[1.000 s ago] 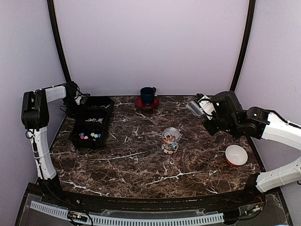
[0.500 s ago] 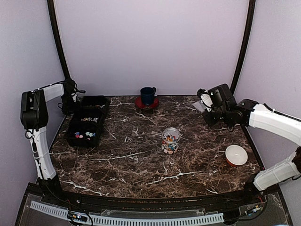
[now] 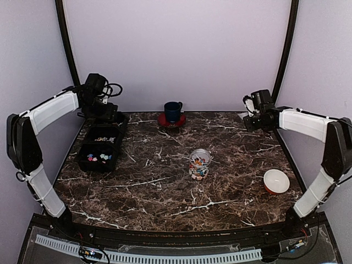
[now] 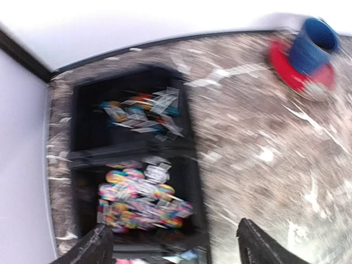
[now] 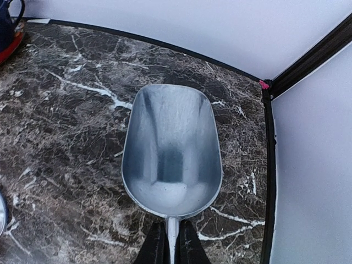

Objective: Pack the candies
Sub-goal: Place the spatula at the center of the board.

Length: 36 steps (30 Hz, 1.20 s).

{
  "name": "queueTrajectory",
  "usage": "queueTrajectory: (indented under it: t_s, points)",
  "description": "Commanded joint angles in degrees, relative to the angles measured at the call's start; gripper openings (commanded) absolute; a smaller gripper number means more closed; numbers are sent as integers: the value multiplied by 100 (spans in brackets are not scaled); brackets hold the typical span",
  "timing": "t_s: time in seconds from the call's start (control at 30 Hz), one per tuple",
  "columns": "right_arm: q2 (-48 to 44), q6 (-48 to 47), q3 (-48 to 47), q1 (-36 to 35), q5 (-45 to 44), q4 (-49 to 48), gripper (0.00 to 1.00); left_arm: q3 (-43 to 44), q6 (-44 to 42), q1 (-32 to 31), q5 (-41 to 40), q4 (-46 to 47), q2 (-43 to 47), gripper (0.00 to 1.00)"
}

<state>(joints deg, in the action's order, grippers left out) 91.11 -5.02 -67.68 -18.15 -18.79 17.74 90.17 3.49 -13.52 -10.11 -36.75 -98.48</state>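
The candies are found in two places. Most of them lie in the black tray at about 9 o'clock on the marble table. A smaller part is seen inside the clear jar, which stands upright close to the middle of the table. In the left wrist view, which is blurred, two compartments of the tray are shown: clear-wrapped pieces in the far one and a heap of round multicoloured pieces in the nearer one.

The left gripper is held above the tray, towards its far end. Its fingers are spread wide and nothing is caught between them.

The right gripper is placed at about 2 o'clock, near the far right corner and well apart from the jar. Its fingers are closed tightly on the thin handle of a metal scoop - the hollow of the scoop is turned upward above the table.

A blue cup is set on a red saucer at 12 o'clock, and a white bowl is seen at about 4 o'clock.
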Motion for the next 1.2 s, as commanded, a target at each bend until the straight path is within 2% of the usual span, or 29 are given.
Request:
queueTrajectory:
  t_s: [0.0, 0.1, 0.13, 0.23, 0.47, 0.93, 1.17]
  points:
    - [468, 45, -337, 287, 252, -708, 0, -798, 151, -478, 265, 448, 407, 86]
    - [775, 56, -403, 415, 253, -892, 0, -1483, 321, -767, 752, 1009, 735, 98]
    - [849, 73, -399, 447, 256, -942, 0, -1789, 341, -878, 950, 1248, 840, 99]
    - [980, 78, -256, 524, 191, -1227, 0, -2001, 424, -1212, 1040, 1455, 946, 99]
    - [1349, 92, -146, 672, 211, -1591, 0, -1890, 425, -1694, 962, 1068, 986, 99]
    - [1983, 132, -350, 673, 291, -1601, 1, -2711, 217, -1757, 1546, 2034, 1480, 99]
    - [2120, 201, -325, 673, 440, -1555, 5, -2810, 286, -1754, 1393, 2167, 1691, 99]
